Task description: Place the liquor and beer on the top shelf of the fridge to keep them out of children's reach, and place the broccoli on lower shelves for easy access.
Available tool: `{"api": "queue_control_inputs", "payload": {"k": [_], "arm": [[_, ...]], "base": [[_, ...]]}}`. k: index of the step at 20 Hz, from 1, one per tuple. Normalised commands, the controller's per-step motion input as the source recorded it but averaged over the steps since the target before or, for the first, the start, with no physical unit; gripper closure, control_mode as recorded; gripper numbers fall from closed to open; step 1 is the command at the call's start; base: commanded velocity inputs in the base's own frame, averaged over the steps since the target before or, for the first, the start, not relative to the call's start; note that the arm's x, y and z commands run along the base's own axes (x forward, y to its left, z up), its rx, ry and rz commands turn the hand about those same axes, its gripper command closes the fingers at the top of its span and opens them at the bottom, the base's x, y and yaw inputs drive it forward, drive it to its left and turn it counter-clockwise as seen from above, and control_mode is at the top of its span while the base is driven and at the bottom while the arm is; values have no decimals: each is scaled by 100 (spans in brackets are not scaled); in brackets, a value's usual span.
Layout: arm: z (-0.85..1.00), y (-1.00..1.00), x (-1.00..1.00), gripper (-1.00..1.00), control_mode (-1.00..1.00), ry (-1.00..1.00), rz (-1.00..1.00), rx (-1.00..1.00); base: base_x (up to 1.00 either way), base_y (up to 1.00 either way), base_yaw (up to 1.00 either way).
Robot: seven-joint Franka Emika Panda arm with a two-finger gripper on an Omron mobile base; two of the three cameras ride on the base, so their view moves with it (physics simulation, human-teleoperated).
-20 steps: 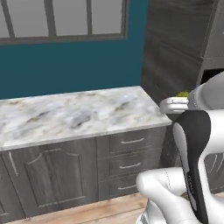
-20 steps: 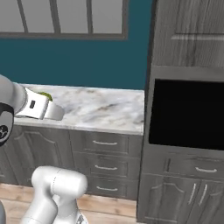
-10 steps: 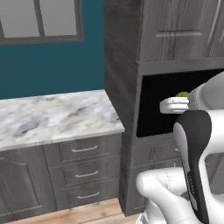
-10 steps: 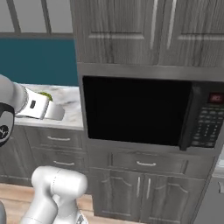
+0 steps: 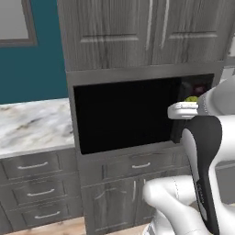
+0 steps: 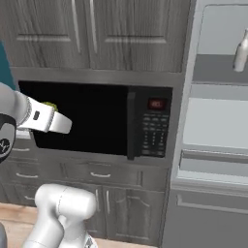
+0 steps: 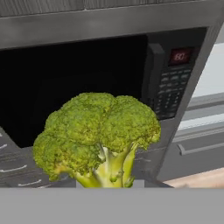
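The broccoli (image 7: 98,135) looms large in the hand view, a yellow-green floret with its stalk down between my fingers. My gripper (image 6: 49,111) is shut on it, held up in front of the black microwave (image 6: 97,118); the broccoli (image 6: 48,104) pokes out above the white hand. From the left it is a small green tip (image 5: 192,98) over the gripper (image 5: 190,103). The open fridge (image 6: 190,97) stands to the right. The pale liquor (image 6: 240,52) bottle stands on its dark grey top shelf (image 6: 213,69). A whitish lower shelf (image 6: 218,121) lies below. The beer is out of view.
Grey wood cabinets (image 5: 137,32) sit above the microwave and drawers (image 5: 137,167) below it. A marble counter (image 5: 32,124) lies at the left under a teal wall. The microwave's keypad (image 7: 168,92) and the fridge's pale shelves (image 7: 205,118) are to the right of the hand.
The base has driven to the right: the counter has slid off to the left, and the microwave and then the fridge have come into view. The broccoli stays in the shut gripper.
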Motion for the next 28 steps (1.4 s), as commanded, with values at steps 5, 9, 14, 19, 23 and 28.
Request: {"api": "queue_control_inputs", "payload": {"k": [5, 9, 14, 19, 23, 28], "arm": [[0, 0, 0, 100, 100, 0, 0, 0], [0, 0, 0, 100, 100, 0, 0, 0], [0, 0, 0, 100, 100, 0, 0, 0], [0, 0, 0, 100, 100, 0, 0, 0], [0, 0, 0, 100, 100, 0, 0, 0], [0, 0, 0, 100, 100, 0, 0, 0]], "base": [[8, -100, 0], [8, -100, 0], [9, -94, 0], [12, -80, 0], [14, -66, 0], [16, -49, 0]]}}
